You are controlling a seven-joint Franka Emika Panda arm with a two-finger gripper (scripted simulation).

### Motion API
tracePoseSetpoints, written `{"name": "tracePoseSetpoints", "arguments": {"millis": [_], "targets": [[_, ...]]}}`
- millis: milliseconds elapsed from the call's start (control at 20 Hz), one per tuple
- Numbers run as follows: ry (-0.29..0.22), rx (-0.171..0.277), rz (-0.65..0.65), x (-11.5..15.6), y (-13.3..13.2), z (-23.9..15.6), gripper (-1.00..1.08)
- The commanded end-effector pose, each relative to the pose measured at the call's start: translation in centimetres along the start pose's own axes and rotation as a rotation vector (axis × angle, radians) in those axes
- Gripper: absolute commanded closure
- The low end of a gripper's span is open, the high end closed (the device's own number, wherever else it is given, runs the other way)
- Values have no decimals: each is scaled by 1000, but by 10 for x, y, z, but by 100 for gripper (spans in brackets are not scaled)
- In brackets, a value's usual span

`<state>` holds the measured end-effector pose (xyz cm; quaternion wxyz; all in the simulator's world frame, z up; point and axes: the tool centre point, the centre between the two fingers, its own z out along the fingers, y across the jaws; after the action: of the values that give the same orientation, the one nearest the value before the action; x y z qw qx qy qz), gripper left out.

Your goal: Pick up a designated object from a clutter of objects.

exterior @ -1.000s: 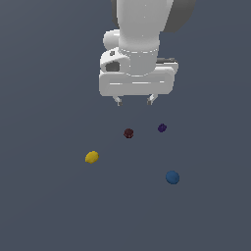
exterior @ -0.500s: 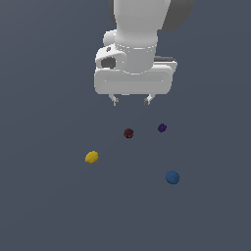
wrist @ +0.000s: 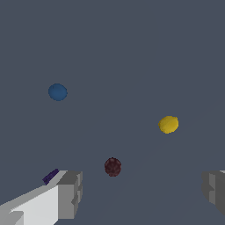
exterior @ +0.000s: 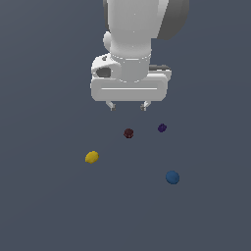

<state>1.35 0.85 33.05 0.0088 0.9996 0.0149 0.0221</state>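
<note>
Nothing is grasped yet: the gripper (exterior: 128, 105) is seen spread wide with nothing between its fingers (wrist: 70, 193), hanging above the grey floor (exterior: 44, 206) with the clutter below it. The yellow lemon-like ball (exterior: 91, 157), taken as the designated object, lies untouched on the floor toward the exterior view's left, well apart from the fingertips and off the gripper's line. The dark red lumpy ball (exterior: 128, 133) sits nearest under the gripper; the dark purple ball (exterior: 162, 128) lies near it toward the exterior view's right, and the blue ball (exterior: 172, 177) lies well apart from all. In the wrist view the yellow ball (wrist: 168, 124) is seen in the span between the two fingers but far off. Judged done: none of the pick itself. Judged left: alignment over the yellow ball, descent, closure, lift.
</note>
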Motion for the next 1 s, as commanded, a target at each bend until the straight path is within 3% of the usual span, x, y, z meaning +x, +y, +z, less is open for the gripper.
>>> {"name": "tracePoseSetpoints", "arguments": {"millis": [0,550,950], "targets": [[-3,4,9,4,7,12,-92],[-21,26,83,26,72,114,-92],[-36,24,147,22,129,201,-92]]}}
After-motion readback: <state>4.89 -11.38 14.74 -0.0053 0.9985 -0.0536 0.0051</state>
